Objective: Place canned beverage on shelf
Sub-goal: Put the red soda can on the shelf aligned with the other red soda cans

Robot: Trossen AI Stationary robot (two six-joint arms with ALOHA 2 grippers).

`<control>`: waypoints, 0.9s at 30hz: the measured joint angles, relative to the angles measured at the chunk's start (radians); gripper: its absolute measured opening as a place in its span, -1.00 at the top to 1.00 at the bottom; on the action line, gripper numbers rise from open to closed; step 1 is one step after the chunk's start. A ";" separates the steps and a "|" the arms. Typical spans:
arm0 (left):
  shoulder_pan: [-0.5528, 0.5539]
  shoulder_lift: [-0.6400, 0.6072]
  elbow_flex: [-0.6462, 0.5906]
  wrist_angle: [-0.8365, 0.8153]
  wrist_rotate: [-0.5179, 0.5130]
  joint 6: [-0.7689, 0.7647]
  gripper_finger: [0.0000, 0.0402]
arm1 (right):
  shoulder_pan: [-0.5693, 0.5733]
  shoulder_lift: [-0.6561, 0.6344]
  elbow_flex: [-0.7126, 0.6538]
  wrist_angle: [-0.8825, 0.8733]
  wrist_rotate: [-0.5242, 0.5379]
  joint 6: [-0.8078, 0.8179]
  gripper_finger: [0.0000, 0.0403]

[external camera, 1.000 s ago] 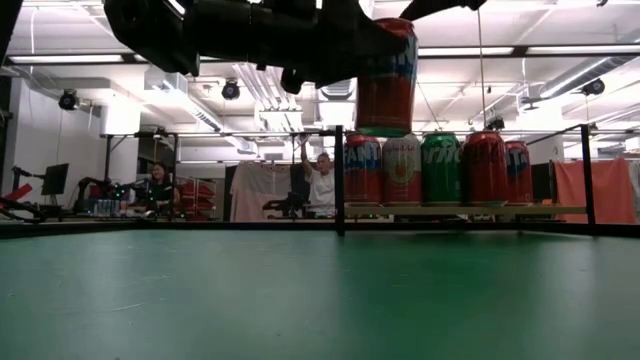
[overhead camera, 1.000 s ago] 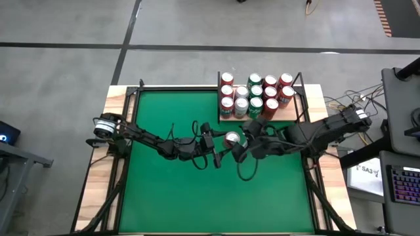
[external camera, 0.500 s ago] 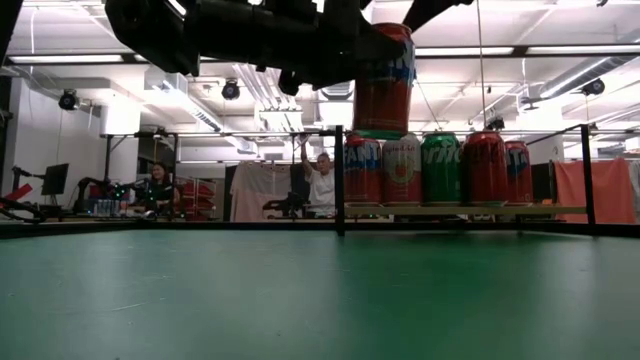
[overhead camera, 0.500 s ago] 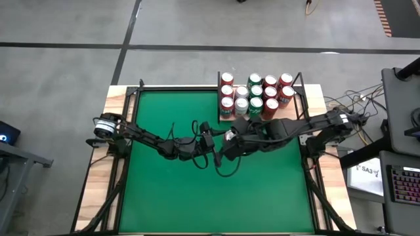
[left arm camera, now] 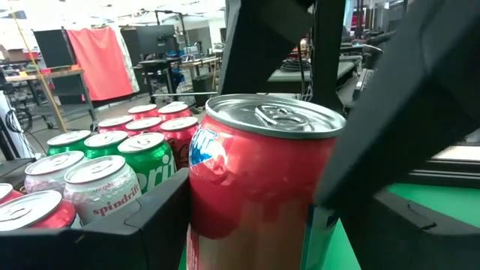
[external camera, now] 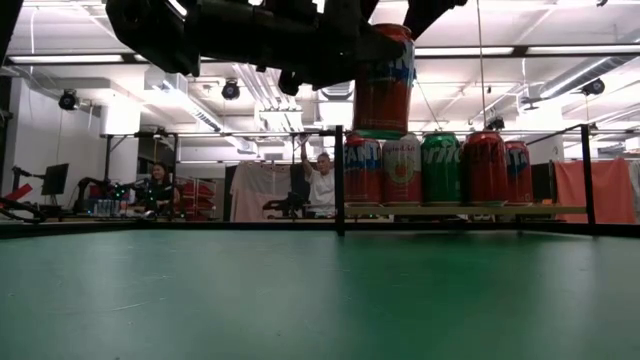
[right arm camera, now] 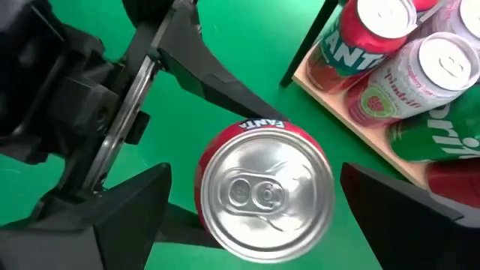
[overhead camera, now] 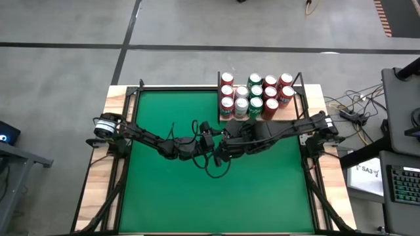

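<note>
Red and silver, the canned beverage [right arm camera: 265,190] is hanging in the air above the green felt tabletop [overhead camera: 170,183], near the middle of the table, and we are seeing it held by the left gripper [overhead camera: 215,148]: in the left wrist view the can [left arm camera: 259,180] is sitting between that arm's two dark fingers [left arm camera: 127,229], which are pressing on its sides, so this pincer is gripping the can at a medium width. We are looking at the right gripper [right arm camera: 255,217] too; it is standing directly over the top of the can with its fingers [right arm camera: 112,214] spread as wide as they go, one on each side of the lid and not touching it. In the low view the can [external camera: 383,80] is floating higher than the row of cans [external camera: 440,168] that are standing upright on the shelf [external camera: 465,210]. The shelf [overhead camera: 289,118], a pale wooden board with thin black rods at its edges, is lying at the far right part of the table, and red, green and white cans [overhead camera: 252,95] are filling most of it. The held can is near the shelf's front left corner but it is not over the board. In the room behind, two persons [external camera: 322,180] are visible far away
</note>
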 joint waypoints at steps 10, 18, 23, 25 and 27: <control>0.000 0.000 0.000 0.003 0.001 0.000 -0.36 | -0.020 0.035 0.000 -0.018 -0.021 -0.003 -0.82; 0.000 0.000 0.000 0.002 0.001 -0.003 -0.46 | -0.031 0.035 -0.002 -0.022 -0.038 -0.010 -0.41; -0.003 -0.001 0.003 0.019 0.001 -0.007 -0.86 | -0.036 0.035 0.000 -0.048 -0.066 -0.014 -0.41; -0.007 -0.001 0.003 0.017 0.004 -0.003 -0.94 | -0.043 0.031 0.003 -0.086 -0.084 -0.013 -0.41; -0.012 -0.002 0.003 0.017 0.004 -0.001 -0.96 | -0.052 0.020 0.003 -0.128 -0.092 -0.014 -0.41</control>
